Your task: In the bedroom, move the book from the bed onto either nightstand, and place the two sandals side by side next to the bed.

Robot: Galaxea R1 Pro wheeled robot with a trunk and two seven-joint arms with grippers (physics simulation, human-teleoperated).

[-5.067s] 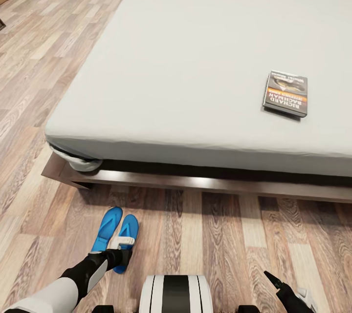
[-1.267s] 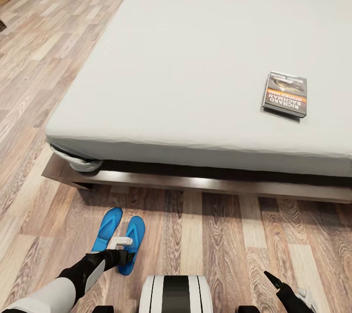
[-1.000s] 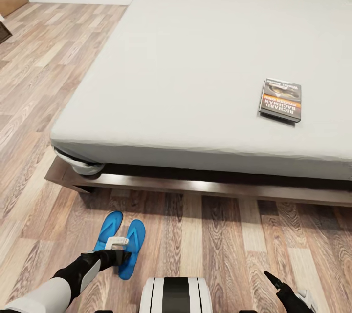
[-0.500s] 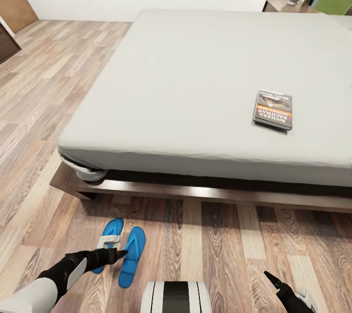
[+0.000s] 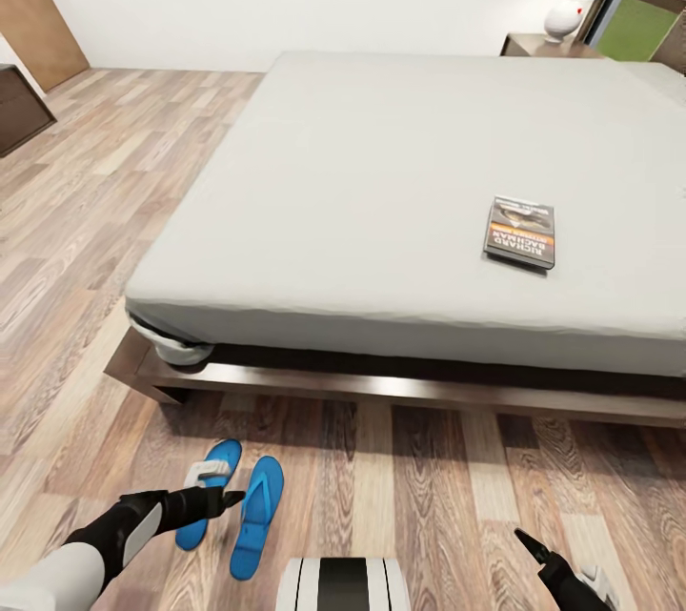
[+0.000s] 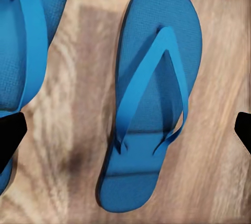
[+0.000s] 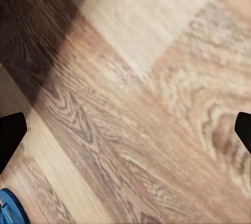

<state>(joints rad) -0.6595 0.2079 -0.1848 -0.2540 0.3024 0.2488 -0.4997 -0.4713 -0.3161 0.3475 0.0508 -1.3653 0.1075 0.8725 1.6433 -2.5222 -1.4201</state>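
Note:
Two bright blue sandals lie side by side on the wood floor in front of the bed [image 5: 400, 201]: the left sandal [image 5: 221, 458] and the right sandal [image 5: 259, 514]. My left gripper [image 5: 232, 498] hovers just above them, open, holding nothing. In the left wrist view one sandal [image 6: 151, 114] lies between the spread fingertips and the other sandal [image 6: 26, 51] is beside it. The book [image 5: 519, 233] lies flat on the mattress toward the right. A nightstand [image 5: 543, 45] stands at the bed's far right corner. My right gripper [image 5: 526, 539] is open over bare floor.
A white lamp [image 5: 562, 17] stands on the nightstand. The bed's dark frame [image 5: 381, 387] juts out low above the floor. A dark bench [image 5: 21, 108] and a brown door [image 5: 33, 10] are at far left. My base [image 5: 343, 584] sits at the bottom edge.
The head camera has tilted up, bringing more of the nightstand and lamp into view. My left gripper is still above the sandals, which stay on the floor. The book has not moved.

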